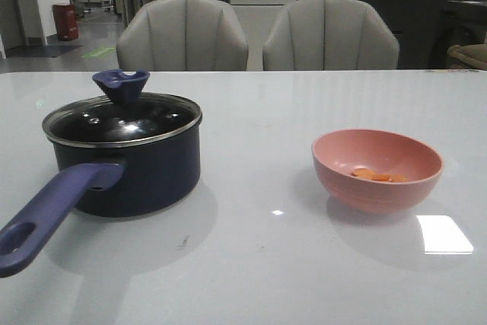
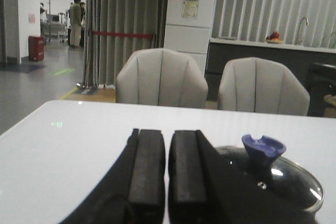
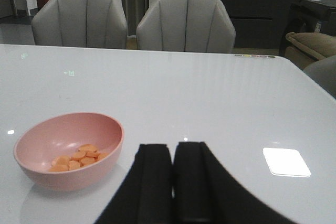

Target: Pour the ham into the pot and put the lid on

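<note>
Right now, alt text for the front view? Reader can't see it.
A dark navy pot with its glass lid on sits at the left of a white table, its long handle pointing toward the camera. A pink bowl holding a few orange ham slices sits apart at the right. Two grey chairs stand behind; no claw shows.

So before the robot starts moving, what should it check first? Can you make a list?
1. Ham in the pink bowl: ok.
2. Pot open for pouring: not ok, the lid sits on it.
3. Bowl upright, apart from the pot: ok.
4. Left gripper empty: ok, jaws nearly together, holding nothing.
5. Right gripper empty: ok, same.
6. Pot handle free: ok.
</note>
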Robot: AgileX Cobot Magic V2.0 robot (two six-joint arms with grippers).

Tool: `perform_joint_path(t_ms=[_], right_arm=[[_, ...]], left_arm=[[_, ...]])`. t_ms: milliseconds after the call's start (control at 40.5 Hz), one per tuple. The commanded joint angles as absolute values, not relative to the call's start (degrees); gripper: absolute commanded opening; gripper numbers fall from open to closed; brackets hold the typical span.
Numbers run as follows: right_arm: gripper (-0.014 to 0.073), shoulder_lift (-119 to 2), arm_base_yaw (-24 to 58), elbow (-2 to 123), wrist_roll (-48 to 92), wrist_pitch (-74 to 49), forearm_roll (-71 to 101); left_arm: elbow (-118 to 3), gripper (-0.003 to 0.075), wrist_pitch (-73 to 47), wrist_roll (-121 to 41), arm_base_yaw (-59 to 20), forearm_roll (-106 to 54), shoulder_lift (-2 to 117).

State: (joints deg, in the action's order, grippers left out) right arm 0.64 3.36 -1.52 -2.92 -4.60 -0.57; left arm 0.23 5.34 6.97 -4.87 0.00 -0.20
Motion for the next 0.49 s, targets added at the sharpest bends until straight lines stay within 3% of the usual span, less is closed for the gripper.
perform_joint_path(t_ms=[0, 148, 469], right_arm=[[0.0147, 1.7, 3.1, -1.3, -2.9, 0.0, -1.2], [0.0147, 1.7, 3.1, -1.3, -2.9, 0.0, -1.2], [0.0147, 1.7, 3.1, -1.3, -2.9, 0.0, -1.2]], left_arm=[[1.3, 0.0132, 15.8, 7.2, -4.9, -0.4, -1.3], [-2.9, 0.0132, 16.9, 7.2, -4.9, -0.4, -1.1], [-21.0, 0.0132, -13.6, 7.2, -4.9, 0.9, 7.9]])
